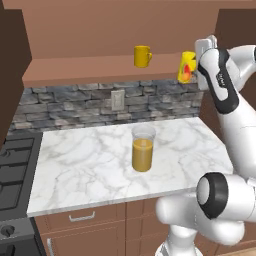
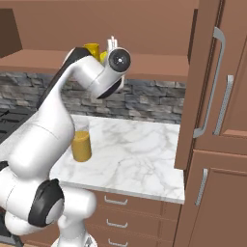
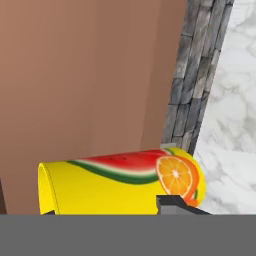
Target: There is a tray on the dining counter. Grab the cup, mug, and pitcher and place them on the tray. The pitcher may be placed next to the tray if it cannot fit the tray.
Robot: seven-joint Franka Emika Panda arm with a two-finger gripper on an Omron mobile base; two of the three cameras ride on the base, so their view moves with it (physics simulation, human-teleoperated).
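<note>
The cup (image 1: 186,67), a yellow tumbler with a watermelon and orange print, hangs at the right end of the wooden shelf (image 1: 90,67), its base past the shelf's front edge. My gripper (image 1: 196,64) reaches in from the right and is shut on it. In the hand view the cup (image 3: 120,182) lies crosswise right at the fingertips (image 3: 172,202). The yellow mug (image 1: 142,56) stands on the shelf to the left. On the marble kitchen counter (image 1: 90,165) below stands the glass pitcher (image 1: 142,149), half full of orange juice. The tray and the dining counter are out of view.
A stone backsplash (image 1: 75,105) runs under the shelf. A black stove (image 1: 15,160) borders the counter on the left. A tall wooden cabinet (image 2: 217,120) with metal handles rises right of the counter, close to my arm.
</note>
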